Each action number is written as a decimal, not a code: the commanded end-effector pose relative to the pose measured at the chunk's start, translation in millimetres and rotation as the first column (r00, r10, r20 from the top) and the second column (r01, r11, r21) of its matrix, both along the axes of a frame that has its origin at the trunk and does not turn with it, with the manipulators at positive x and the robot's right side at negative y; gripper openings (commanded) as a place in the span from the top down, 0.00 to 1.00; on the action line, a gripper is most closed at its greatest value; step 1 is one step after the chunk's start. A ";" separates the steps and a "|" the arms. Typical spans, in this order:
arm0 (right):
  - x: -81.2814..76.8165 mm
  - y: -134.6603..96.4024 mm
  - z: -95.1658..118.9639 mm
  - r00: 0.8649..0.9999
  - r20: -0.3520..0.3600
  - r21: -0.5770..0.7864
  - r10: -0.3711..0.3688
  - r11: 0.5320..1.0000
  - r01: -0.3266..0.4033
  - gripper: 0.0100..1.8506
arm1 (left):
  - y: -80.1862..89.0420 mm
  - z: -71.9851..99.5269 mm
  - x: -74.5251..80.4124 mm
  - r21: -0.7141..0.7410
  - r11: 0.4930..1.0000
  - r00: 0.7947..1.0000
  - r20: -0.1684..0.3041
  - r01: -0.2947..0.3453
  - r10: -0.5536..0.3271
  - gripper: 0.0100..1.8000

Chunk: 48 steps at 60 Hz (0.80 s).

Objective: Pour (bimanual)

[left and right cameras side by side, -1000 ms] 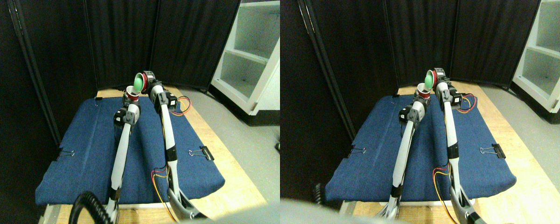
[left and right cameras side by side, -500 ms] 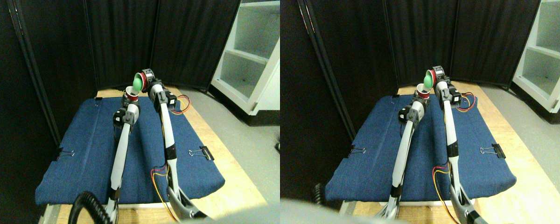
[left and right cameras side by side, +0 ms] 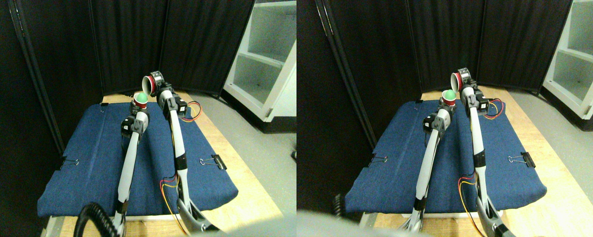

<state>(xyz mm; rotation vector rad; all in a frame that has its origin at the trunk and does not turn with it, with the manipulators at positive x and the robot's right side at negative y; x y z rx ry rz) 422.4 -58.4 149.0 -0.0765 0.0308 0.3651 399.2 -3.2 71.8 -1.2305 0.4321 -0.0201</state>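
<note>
My left gripper holds a small red cup upright above the far end of the blue mat. A green ball rests in that cup's mouth. My right gripper holds a second red cup tipped on its side, just above and to the right of the first. Its white inside faces left and shows nothing in it. Both cups hang close together, rim near rim.
The blue mat lies on a wooden table, held by black binder clips at its sides. Black curtains stand behind and to the left. A white shelf unit stands at the right. Coloured wires trail from the right arm.
The green ball has left the tipped right-hand cup and now sits in the upright left-hand cup. Both arms have held nearly still.
</note>
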 end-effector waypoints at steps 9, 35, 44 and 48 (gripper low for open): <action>7.8 -17.6 7.9 0.972 -0.164 0.354 -0.168 0.910 0.217 0.83 | 4.1 9.6 1.9 0.003 1.000 0.998 0.055 0.006 -0.006 0.82; 5.1 -41.7 -6.3 0.936 -0.305 0.721 -0.175 0.600 0.347 0.83 | 32.3 9.3 5.8 -0.014 0.996 0.994 0.075 -0.085 0.086 0.82; 4.3 -48.1 -22.5 0.955 -0.270 0.836 -0.124 0.463 0.296 0.83 | 48.0 3.5 6.3 -0.060 0.985 0.983 0.074 -0.161 0.165 0.82; 1.0 -49.5 -29.8 0.952 -0.278 0.858 -0.130 0.413 0.307 0.83 | 52.9 0.9 5.4 -0.071 0.981 0.980 0.075 -0.181 0.186 0.82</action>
